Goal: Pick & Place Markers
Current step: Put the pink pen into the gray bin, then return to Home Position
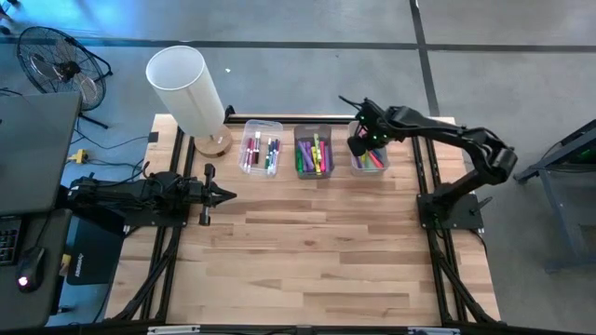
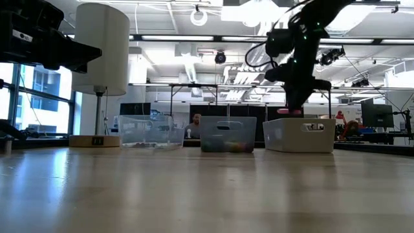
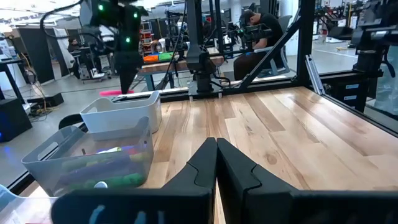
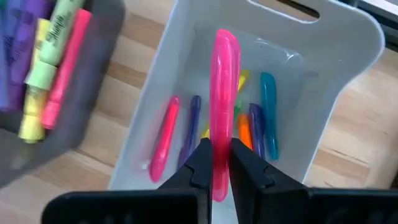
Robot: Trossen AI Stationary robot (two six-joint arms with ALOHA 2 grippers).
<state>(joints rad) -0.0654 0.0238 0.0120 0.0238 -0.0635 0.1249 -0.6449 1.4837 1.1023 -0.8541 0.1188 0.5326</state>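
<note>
Three bins stand in a row along the far edge of the wooden bench, at about 12 o'clock from its middle: a left bin, a middle bin and a right bin, each with coloured markers lying inside. The right gripper hovers directly over the right bin, its fingers pinching a pink marker that hangs level just above the bin's rim in the low view. Below it in that bin lie another pink marker, a purple one, a teal one and bits of orange and yellow. The middle bin holds green, yellow, pink and purple markers.

At 9 o'clock the left gripper is held well above the bench, fingers pressed together and holding nothing, well apart from the bins. A white lamp stands at about 11 o'clock, just beside the left bin.
</note>
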